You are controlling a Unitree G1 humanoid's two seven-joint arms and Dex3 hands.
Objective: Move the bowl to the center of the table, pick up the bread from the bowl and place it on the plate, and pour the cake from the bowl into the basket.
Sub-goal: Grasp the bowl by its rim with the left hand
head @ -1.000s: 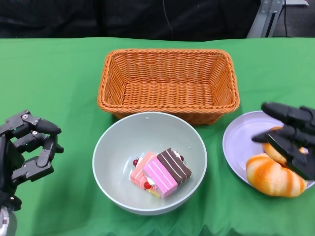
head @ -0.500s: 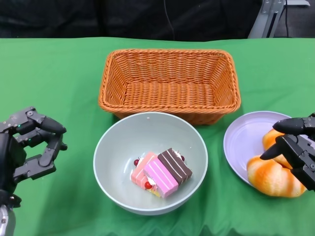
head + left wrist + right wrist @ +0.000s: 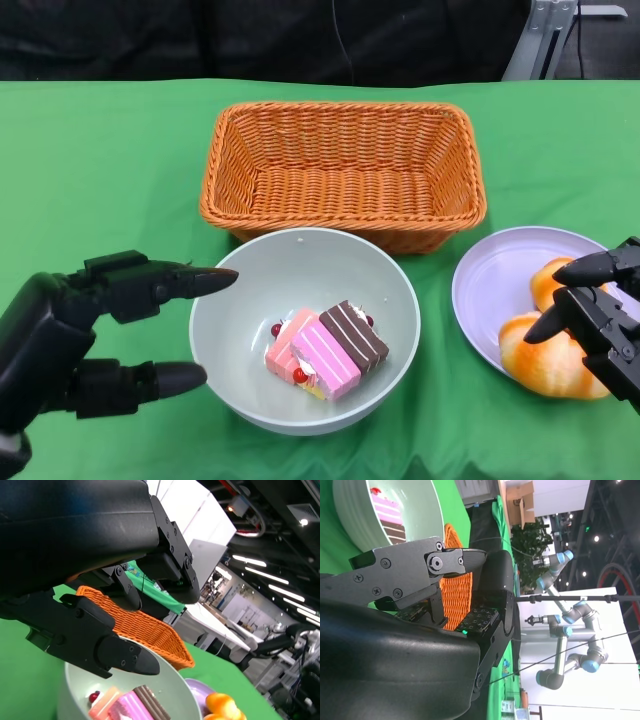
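Observation:
A pale green bowl (image 3: 230, 300) sits mid-table holding a pink and brown layered cake (image 3: 325, 350). Behind it stands an orange wicker basket (image 3: 345, 170). On the lilac plate (image 3: 500, 285) at the right lies orange-striped bread (image 3: 548, 362). My left hand (image 3: 90, 335) is spread wide at the bowl's left rim, one finger above the rim and one below, holding nothing. My right hand (image 3: 600, 310) hovers over the bread with fingers apart. The left wrist view shows the bowl (image 3: 75, 692), cake (image 3: 135, 705), basket (image 3: 145, 627) and bread (image 3: 225, 710).
Green cloth (image 3: 100, 180) covers the table. The basket's front wall nearly touches the bowl's far rim. A metal stand (image 3: 545, 30) rises at the back right. Robot arms (image 3: 570, 625) stand far off in the right wrist view.
My left hand has swung toward the bowl and spread its fingers around the left rim. My right hand has drawn back a little and is still over the bread.

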